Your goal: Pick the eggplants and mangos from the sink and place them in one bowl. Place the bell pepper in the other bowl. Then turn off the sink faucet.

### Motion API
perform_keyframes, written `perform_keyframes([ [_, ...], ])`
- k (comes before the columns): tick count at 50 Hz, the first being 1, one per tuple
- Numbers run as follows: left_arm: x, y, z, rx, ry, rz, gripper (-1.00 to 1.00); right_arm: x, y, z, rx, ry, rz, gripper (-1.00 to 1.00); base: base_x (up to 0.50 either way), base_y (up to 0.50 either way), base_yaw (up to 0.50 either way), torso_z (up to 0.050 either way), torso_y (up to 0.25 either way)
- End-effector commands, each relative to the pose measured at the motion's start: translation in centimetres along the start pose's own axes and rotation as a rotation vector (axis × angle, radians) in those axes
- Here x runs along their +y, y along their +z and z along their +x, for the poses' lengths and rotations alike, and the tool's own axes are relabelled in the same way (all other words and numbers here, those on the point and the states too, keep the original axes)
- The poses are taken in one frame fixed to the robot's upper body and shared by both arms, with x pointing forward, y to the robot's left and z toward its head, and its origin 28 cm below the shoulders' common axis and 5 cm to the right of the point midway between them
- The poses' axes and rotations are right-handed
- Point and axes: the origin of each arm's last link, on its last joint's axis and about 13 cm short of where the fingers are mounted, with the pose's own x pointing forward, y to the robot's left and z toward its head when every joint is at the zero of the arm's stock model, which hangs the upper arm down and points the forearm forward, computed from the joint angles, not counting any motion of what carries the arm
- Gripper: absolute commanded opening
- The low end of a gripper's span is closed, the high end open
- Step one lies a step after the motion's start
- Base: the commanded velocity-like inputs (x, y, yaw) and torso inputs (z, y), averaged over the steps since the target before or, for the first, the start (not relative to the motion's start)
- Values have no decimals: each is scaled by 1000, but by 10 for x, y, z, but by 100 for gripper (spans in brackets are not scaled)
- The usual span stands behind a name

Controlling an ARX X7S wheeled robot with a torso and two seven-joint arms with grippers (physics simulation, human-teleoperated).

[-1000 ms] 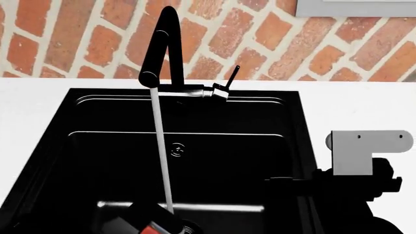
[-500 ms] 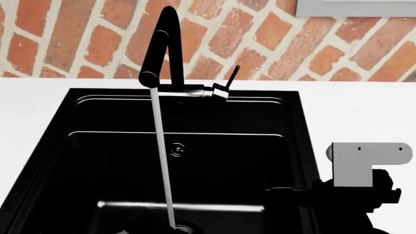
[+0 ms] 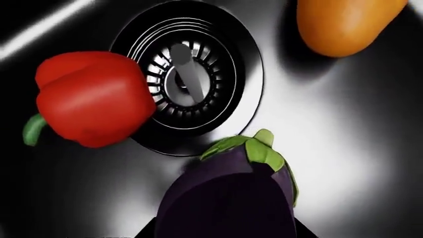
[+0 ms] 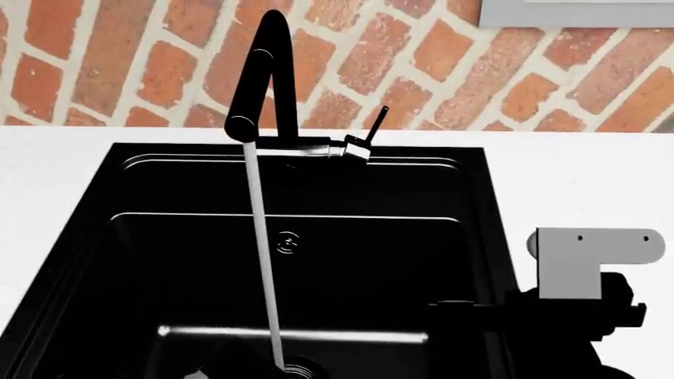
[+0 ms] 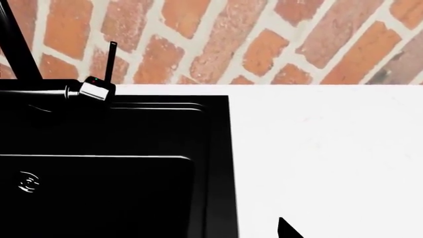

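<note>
Head, right wrist: shared sink [image 4: 295,237], faucet [image 4: 258,79]

Right arm [image 4: 574,308] low beside basin, tool unseen.

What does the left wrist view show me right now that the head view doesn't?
Only the left wrist view shows the produce: red bell pepper, eggplant nearest the camera, and an orange mango, ringed around the drain strainer. The head view, unlike the left wrist view, shows the faucet, the handle and the brick wall. Both show the running water stream and the black sink basin.
</note>
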Motion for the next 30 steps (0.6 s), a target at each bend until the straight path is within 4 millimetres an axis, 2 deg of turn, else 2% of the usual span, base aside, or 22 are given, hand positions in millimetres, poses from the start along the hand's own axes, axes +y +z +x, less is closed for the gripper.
perform_keyframes([
  [1,-6,4,-19,-83,0,14,-100,1,2,1,-11,10,-2,100,0,0,0,0,0],
  [11,-5,6,-53,-207,8,49,-100,-1,3,-6,-20,4,-4,100,0,0,0,0,0],
  [16,-3,11,-59,-269,-1,42,-100,0,3,-6,-13,20,-9,100,0,0,0,0,0],
  [21,-5,5,-70,-321,0,58,-100,0,9,-9,-21,46,-10,100,0,0,0,0,2],
  [30,2,-3,-85,-433,66,58,-100,-2,14,-14,-29,56,-12,100,0,0,0,0,0],
])
